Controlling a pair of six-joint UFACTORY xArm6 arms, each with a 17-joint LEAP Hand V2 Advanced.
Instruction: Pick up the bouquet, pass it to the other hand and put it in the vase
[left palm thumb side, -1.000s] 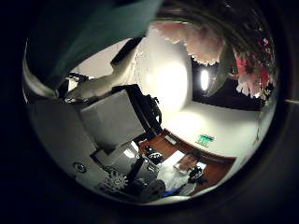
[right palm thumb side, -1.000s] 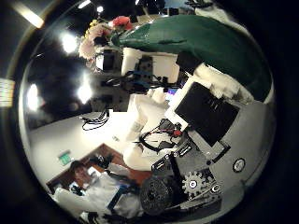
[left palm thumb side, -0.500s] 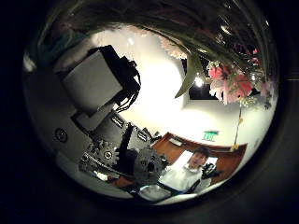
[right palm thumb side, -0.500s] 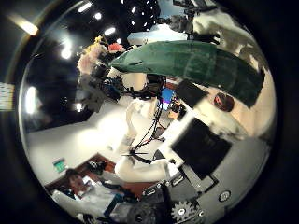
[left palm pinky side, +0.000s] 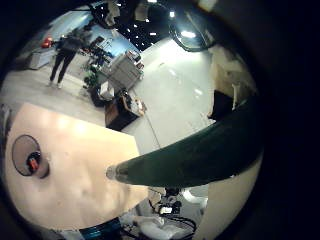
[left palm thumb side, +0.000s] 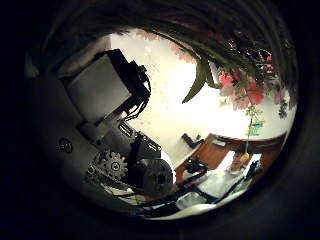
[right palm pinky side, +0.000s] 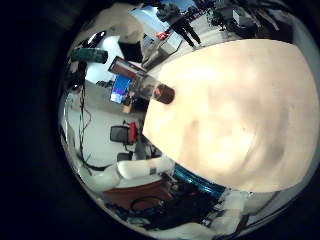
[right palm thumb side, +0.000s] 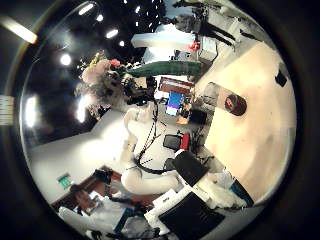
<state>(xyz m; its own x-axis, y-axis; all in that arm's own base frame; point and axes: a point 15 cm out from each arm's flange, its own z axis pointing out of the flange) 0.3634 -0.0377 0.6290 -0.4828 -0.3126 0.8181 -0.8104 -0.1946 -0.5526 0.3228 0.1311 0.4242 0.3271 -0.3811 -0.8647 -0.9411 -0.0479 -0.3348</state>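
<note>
The bouquet's wrapped stem (left palm pinky side: 195, 150) runs close across my left palm, over the table (left palm pinky side: 75, 165). Its flowers (left palm thumb side: 245, 85) and leaves spread beside my left hand (left palm thumb side: 105, 95), whose fingers are curled by the stem. From my right palm the whole bouquet (right palm thumb side: 125, 75) shows at a distance, held up at the end of the left arm (right palm thumb side: 140, 135). My right hand (right palm thumb side: 200, 215) is well clear of it, with nothing between its fingers. The vase (right palm thumb side: 235, 103) stands upright on the table (right palm pinky side: 235, 100). The vase (right palm pinky side: 163, 94) is near the table's edge, and small below my left hand (left palm pinky side: 33, 162).
Past the table's far edge stand desks, monitors and chairs (right palm thumb side: 180, 100). The table top (right palm thumb side: 250, 140) around the vase is wide and bare.
The bouquet filled the right palm view a second ago and is now far from it; the right hand has let go and drawn back. The left hand has turned with the bouquet.
</note>
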